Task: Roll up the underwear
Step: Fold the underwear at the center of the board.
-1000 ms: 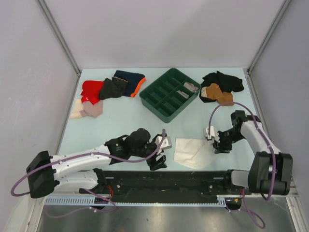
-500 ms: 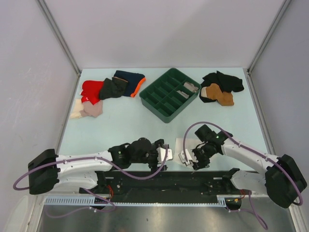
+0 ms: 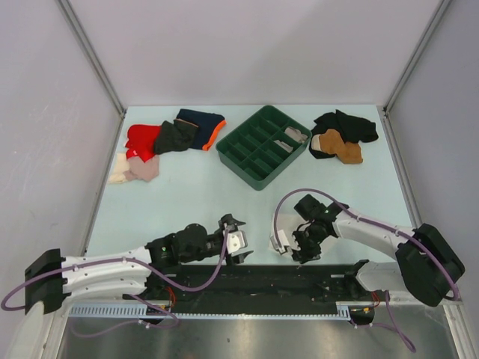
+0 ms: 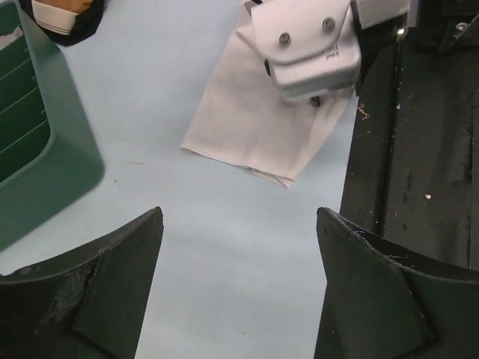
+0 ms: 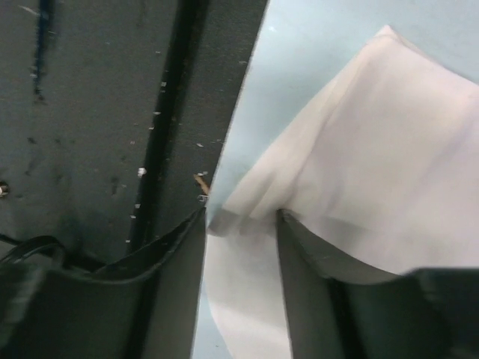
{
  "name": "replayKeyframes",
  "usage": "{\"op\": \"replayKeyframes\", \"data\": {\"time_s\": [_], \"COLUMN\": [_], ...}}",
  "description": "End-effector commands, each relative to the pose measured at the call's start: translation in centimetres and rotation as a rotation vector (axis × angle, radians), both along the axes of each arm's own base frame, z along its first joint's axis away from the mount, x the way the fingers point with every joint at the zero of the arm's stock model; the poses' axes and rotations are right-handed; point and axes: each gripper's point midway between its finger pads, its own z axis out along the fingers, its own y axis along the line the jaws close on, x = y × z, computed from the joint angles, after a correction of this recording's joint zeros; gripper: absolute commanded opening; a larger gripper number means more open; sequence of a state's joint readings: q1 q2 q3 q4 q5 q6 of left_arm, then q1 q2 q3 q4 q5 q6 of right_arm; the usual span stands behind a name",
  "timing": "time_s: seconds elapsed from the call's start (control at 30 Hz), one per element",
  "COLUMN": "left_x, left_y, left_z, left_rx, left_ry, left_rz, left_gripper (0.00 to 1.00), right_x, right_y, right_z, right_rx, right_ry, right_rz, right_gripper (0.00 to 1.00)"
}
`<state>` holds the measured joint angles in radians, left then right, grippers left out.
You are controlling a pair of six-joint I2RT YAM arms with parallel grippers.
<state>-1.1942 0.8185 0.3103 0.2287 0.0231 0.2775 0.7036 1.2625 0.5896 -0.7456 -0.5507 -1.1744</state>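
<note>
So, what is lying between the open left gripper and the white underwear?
Nothing: in the left wrist view, only bare light-blue table lies between the left gripper and the underwear.

Bright even light; soft shadows, blurred close-ups

White cloth, the underwear, lies soft and matt with faint creases low in the right wrist view. The surface is a smooth pale blue sheet, dull with hardly any sheen. The green tray looks like moulded plastic, slightly glossy. The right hand has dark, matt, scuffed fingers; the left hand shows the same worn black. The black rail is dusty, speckled.
</note>
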Motion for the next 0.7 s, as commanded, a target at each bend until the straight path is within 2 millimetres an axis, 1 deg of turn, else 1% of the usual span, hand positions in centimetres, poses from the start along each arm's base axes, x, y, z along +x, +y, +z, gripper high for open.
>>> {"op": "replayKeyframes", "data": {"time_s": [0.0,0.03,0.07,0.13,0.17,0.27,0.33,0.37,0.43,0.53,0.57,0.6,0.63,0.67], "left_x": [0.2,0.1,0.0,-0.4,-0.6,-1.5,-2.2,-2.3,-2.7,-2.8,-2.8,-2.6,-2.5,-2.5], "left_y": [-0.6,-0.6,-0.7,-0.9,-1.1,-1.8,-2.4,-2.6,-3.4,-4.8,-5.3,-6.0,-6.3,-6.7], "left_z": [1.5,1.4,1.3,1.1,0.8,0.6,-0.1,-0.3,-1.0,-2.0,-2.1,-1.6,-2.9,-3.1], "left_rx": [-0.06,-0.057,-0.05,-0.046,-0.037,-0.025,-0.004,0.012,0.045,0.097,0.107,0.106,0.147,0.155], "left_ry": [-0.015,-0.018,-0.021,-0.022,-0.021,-0.042,-0.042,-0.05,-0.046,-0.046,-0.058,-0.066,-0.052,-0.058], "left_rz": [0.01,0.004,-0.001,-0.023,-0.04,-0.114,-0.164,-0.178,-0.218,-0.258,-0.271,-0.274,-0.28,-0.292], "left_gripper": [0.88,0.88,0.88,0.88,0.88,0.88,0.88,0.88,0.88,0.87,0.86,0.84,0.83,0.82], "right_x": [0.2,0.2,0.2,0.2,0.2,0.2,-0.1,0.3,0.1,0.1,0.0,0.1,0.1,0.1], "right_y": [-0.4,-0.4,-0.4,-0.5,-0.6,-0.5,-0.5,-0.3,-0.2,-0.1,-0.1,-0.2,0.0,0.0], "right_z": [-1.3,-1.4,-1.4,-1.3,-1.3,-0.8,-0.3,0.1,0.7,1.3,1.3,1.5,1.7,1.8], "right_rx": [-0.064,-0.073,-0.076,-0.077,-0.079,-0.063,-0.045,-0.029,-0.006,0.023,0.023,0.028,0.041,0.046], "right_ry": [0.001,-0.003,-0.006,-0.013,-0.011,-0.004,0.029,0.027,0.057,0.078,0.087,0.092,0.098,0.102], "right_rz": [-0.025,-0.019,-0.016,-0.014,-0.013,-0.012,-0.013,-0.021,-0.025,-0.028,-0.028,-0.033,-0.036,-0.039], "right_gripper": [0.42,0.38,0.3,0.22,0.16,0.05,0.01,0.0,0.0,0.0,0.0,0.0,0.0,0.0]}}
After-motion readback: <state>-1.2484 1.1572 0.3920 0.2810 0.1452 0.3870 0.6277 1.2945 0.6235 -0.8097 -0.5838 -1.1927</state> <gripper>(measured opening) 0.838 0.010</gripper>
